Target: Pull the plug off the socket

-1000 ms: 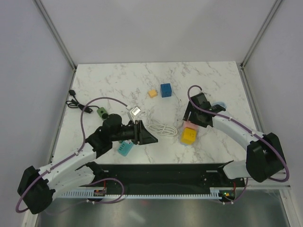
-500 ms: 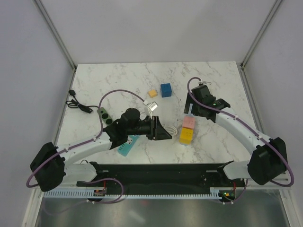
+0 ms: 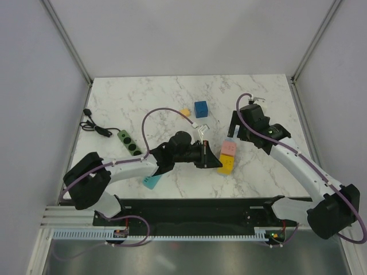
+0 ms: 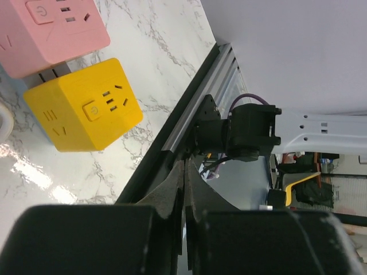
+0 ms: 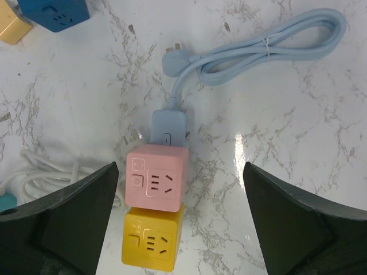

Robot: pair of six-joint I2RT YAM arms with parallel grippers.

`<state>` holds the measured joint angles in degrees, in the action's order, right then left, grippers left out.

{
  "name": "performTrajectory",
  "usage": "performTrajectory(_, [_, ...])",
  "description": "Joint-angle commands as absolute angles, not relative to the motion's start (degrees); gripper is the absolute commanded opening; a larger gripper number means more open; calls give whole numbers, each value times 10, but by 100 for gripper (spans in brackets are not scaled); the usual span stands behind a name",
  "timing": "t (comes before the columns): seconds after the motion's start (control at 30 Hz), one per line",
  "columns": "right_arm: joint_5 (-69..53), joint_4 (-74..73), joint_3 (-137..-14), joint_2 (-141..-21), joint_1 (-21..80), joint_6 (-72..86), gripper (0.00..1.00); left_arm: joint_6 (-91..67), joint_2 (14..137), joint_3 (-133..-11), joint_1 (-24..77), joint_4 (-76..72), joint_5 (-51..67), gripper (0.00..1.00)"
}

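Plug (image 5: 168,127); one pink socket (image 5: 156,179); one yellow socket (image 5: 152,243)

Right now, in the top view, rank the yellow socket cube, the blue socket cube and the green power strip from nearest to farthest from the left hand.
From the left hand:
1. yellow socket cube, just to its right.
2. blue socket cube, farther back on the table.
3. green power strip, well off to the left.

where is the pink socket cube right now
In the top view the pink socket cube sits right of centre, touching the yellow cube on its near side; the right wrist view shows the pale blue plug against its far side.
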<state>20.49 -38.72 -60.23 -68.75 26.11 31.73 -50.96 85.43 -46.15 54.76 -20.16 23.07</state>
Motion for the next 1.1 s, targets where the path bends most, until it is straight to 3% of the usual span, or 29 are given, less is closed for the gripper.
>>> performTrajectory(0.0, [163,-392,-593,-700,261,319,97,-534,894,-495,562,-266,218,3])
performTrajectory(0.63, [51,-277,-519,-767,263,308,89,-534,1022,-531,568,-302,196,2])
performTrajectory(1.07, [83,-270,-497,-787,275,321,82,-583,1029,-479,568,-333,149,2])
